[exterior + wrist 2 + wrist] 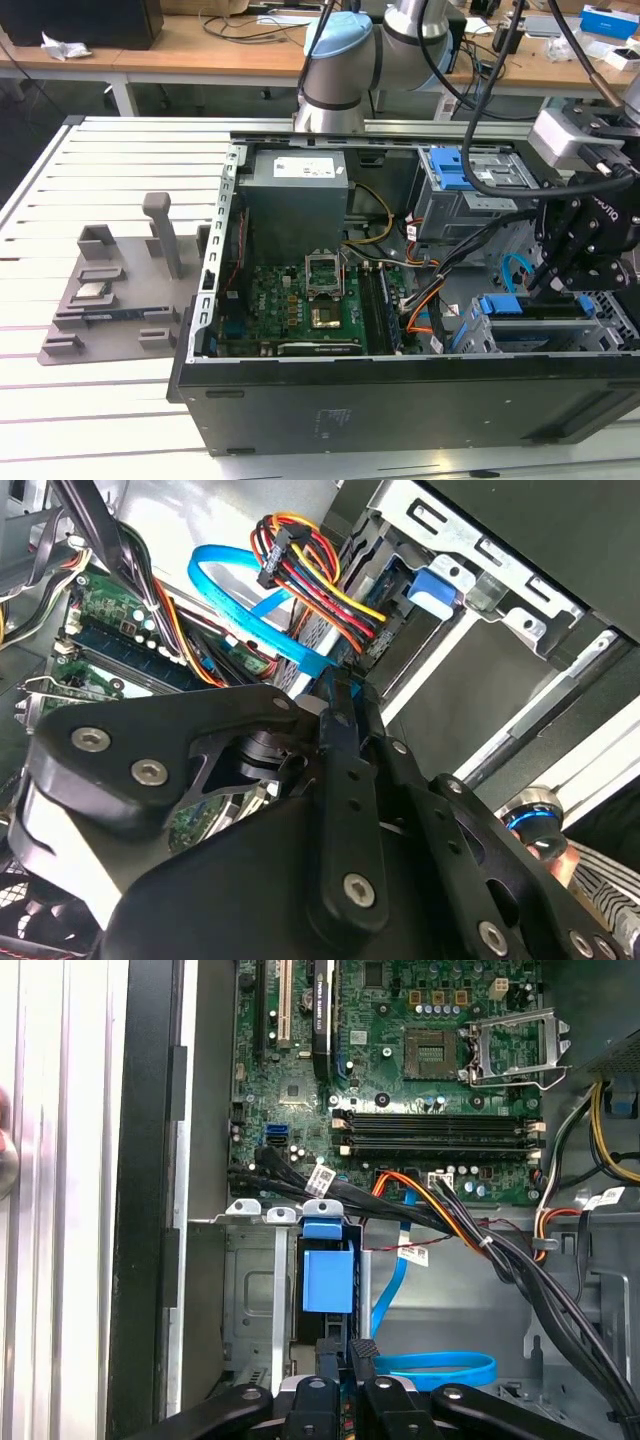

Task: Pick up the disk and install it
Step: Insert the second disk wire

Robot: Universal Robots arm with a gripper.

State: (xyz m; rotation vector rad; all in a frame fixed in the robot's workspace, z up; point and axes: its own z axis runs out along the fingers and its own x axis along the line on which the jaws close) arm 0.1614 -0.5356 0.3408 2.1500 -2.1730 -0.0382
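Note:
The disk point(328, 1280) stands on edge in the metal drive cage point(250, 1310) at one corner of the open computer case point(400, 400), and its blue bracket faces the camera in the first wrist view. In the exterior view the disk point(503, 305) sits low at the exterior view's right, under the arm's wrist. My gripper point(350, 1352) is shut on the disk's dark middle, its black fingers point(365, 1355) between the blue ends of the bracket. The second wrist view shows the same pinch, gripper point(345, 705) on the dark middle of the disk point(336, 683).
A blue data cable point(440, 1368) and a bundle of coloured wires point(315, 575) lie close beside the cage. The motherboard point(300, 295) covers part of the case floor. A second cage with a blue latch point(455, 170) stands behind. A grey fixture point(110, 290) lies at the exterior view's left.

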